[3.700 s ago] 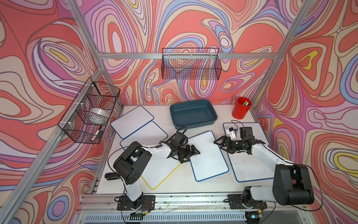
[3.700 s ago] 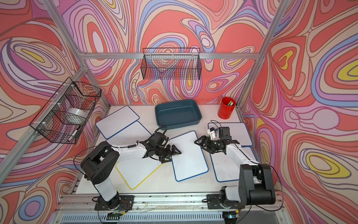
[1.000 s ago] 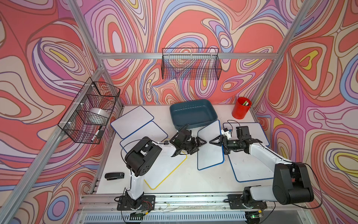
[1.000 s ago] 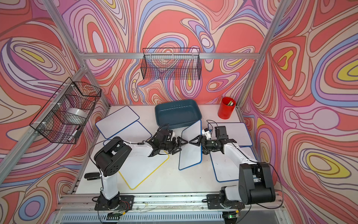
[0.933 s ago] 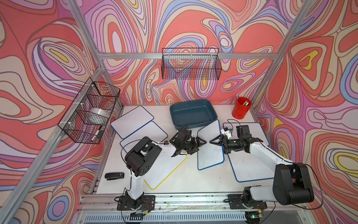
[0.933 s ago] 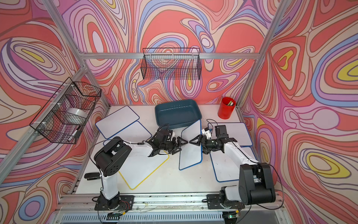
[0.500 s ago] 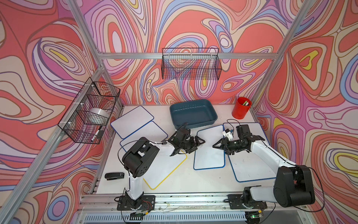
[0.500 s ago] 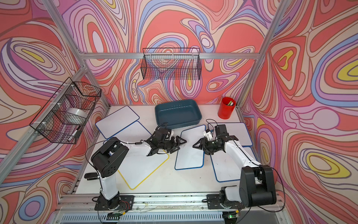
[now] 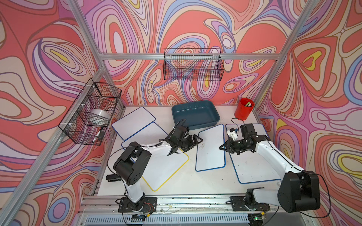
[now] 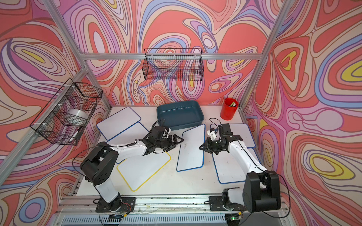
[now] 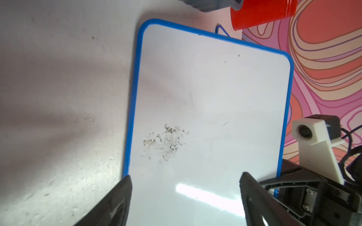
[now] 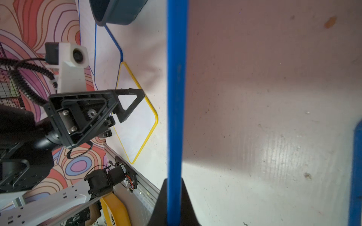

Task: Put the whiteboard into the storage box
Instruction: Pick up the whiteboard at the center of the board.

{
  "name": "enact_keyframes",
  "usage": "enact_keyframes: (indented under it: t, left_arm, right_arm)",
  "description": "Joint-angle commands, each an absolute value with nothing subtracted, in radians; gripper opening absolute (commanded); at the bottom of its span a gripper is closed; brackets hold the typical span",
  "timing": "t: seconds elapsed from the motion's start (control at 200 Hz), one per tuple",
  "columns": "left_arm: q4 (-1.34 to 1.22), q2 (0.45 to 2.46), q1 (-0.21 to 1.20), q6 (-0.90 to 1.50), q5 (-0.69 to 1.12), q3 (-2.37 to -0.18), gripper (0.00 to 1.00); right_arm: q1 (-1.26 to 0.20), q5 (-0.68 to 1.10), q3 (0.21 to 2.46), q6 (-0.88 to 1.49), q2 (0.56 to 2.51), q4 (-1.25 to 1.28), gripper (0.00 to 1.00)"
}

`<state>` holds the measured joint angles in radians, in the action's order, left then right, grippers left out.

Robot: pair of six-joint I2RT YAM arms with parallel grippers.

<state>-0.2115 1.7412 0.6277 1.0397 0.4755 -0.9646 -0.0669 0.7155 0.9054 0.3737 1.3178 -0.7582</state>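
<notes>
The whiteboard point(image 9: 210, 148) point(image 10: 191, 148) is white with a blue rim and a dark smudge, and it lies slanted at mid table in both top views. My right gripper point(image 9: 222, 147) point(image 12: 174, 183) is shut on its right long edge, and the right wrist view shows the blue rim point(image 12: 176, 97) edge-on between the jaws. My left gripper point(image 9: 197, 140) point(image 11: 186, 181) stands open at the board's left edge, with its fingers point(image 11: 123, 187) spread over the white face point(image 11: 211, 97) and nothing held. The teal storage box point(image 9: 195, 115) point(image 10: 179, 115) sits empty just behind the board.
Other whiteboards lie flat: two blue-rimmed ones at back left point(image 9: 133, 122), a yellow-rimmed one point(image 9: 166, 170) under the left arm, and blue-rimmed ones at right point(image 9: 252, 166). A red cup point(image 9: 244, 109) stands at back right. Wire baskets hang on the back wall point(image 9: 193, 65) and the left wall point(image 9: 92, 111).
The whiteboard lay flat on the table and now slants up toward my right gripper. My right gripper went from open to shut on its right edge. The left gripper shut in between and has opened again.
</notes>
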Motion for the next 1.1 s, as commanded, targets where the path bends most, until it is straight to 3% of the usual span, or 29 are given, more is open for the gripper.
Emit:
enact_keyframes:
  t: [0.0, 0.15, 0.771, 0.962, 1.097]
  left_arm:
    - [-0.101, 1.687, 0.604, 0.961, 0.425, -0.973, 0.83]
    - [-0.086, 1.663, 0.566, 0.936, 0.425, -0.961, 0.83]
    - [0.012, 1.538, 0.440, 0.864, 0.414, -0.942, 0.83]
    - [0.004, 1.527, 0.395, 0.868, 0.432, -0.915, 0.83]
    - [-0.001, 1.529, 0.347, 0.866, 0.477, -0.908, 0.83]
  right_arm:
    - [-0.070, 0.696, 0.947, 0.354, 1.291, -0.765, 0.04]
    - [-0.069, 0.728, 0.971, 0.351, 1.286, -0.762, 0.00]
    - [-0.070, 1.022, 1.294, 0.404, 1.384, -0.586, 0.00]
    - [-0.069, 0.967, 1.263, 0.647, 1.437, -0.262, 0.00]
    - [-0.073, 0.814, 1.253, 0.731, 1.501, -0.147, 0.00]
